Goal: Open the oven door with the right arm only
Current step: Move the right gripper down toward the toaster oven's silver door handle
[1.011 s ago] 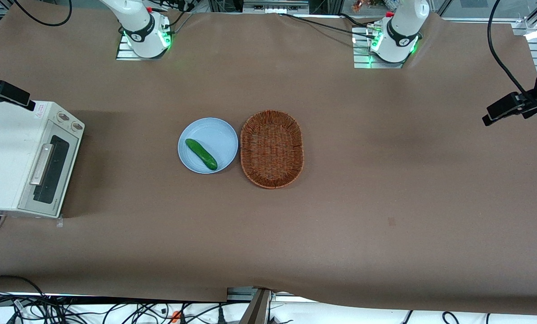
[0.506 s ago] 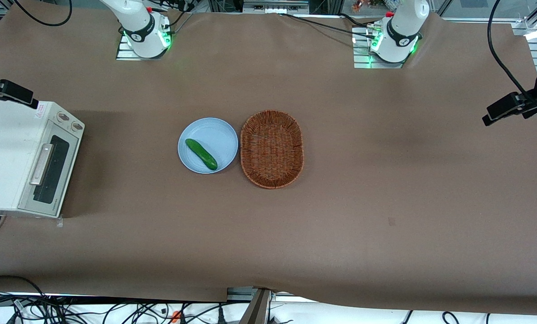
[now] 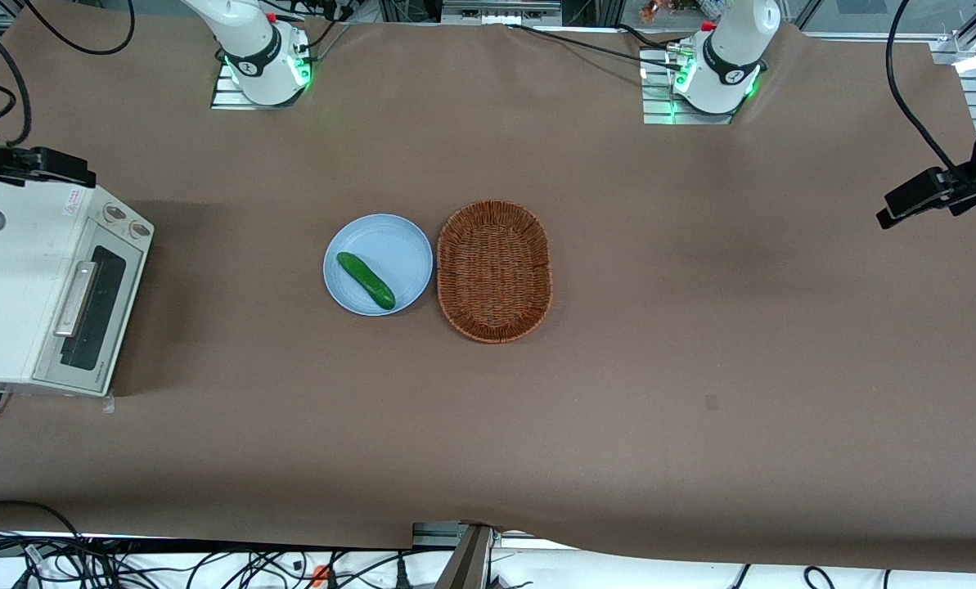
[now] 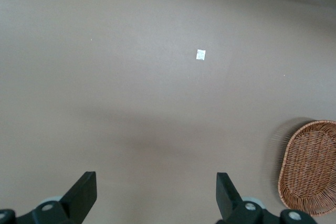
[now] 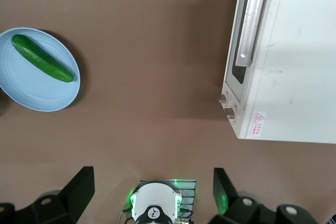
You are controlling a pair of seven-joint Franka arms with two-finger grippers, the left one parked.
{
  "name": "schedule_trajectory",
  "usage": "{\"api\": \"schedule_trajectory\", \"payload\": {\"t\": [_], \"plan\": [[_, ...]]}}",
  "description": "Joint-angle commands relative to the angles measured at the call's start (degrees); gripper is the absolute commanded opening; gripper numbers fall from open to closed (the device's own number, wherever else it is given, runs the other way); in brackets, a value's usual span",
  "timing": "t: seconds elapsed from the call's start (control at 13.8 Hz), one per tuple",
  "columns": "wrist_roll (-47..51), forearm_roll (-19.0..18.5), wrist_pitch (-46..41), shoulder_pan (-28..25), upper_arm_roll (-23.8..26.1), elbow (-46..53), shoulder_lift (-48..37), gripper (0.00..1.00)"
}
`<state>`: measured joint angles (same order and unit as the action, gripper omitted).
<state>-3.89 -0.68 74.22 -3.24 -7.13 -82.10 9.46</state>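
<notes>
Oven door: the oven door (image 3: 95, 307) was shut, on the face of the off-white toaster oven (image 3: 13, 286) at the working arm's end of the table; its silver bar handle (image 3: 76, 298) ran along the upper edge of the dark window.
Gripper: the gripper (image 5: 152, 190) of the right arm (image 3: 246, 37) hung high above the table, near the oven's knob end and farther from the front camera than the handle; its two fingers (image 5: 79, 187) were spread wide, with nothing between them.
Step in hand: I judged it as the approach to the handle; no contact was made yet.
How to do it well: bring the fingers down across the bar near its middle, close firmly, then pull outward and down along the hinge arc, not straight.
Right wrist view only: the spread fingers; in the front view too: the handle's full length, the two knobs (image 5: 227, 106).
Front view: the wicker basket (image 3: 494, 270) beside the blue plate (image 3: 398, 245) with the cucumber (image 3: 365, 280), all well apart from the oven.
</notes>
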Motion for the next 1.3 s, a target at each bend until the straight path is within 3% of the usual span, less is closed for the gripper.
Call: {"api": "schedule_trajectory", "payload": {"t": [0.0,0.58,0.94,1.08,1.23], "plan": [[-1.6,0.4,-1.4,0.2,0.2,0.0,3.1,1.0],[-0.8,-0.5,-4.3,-0.5,0.0,-0.2,13.1,1.0],[-0.6,-5.3,-1.1,-1.2,0.1,-0.2,16.0,0.98],[-1.8,-8.8,0.3,-1.9,0.2,-0.2,16.9,0.81],[-6.1,-12.6,2.1,-3.3,0.2,-0.4,18.0,0.54]]}}
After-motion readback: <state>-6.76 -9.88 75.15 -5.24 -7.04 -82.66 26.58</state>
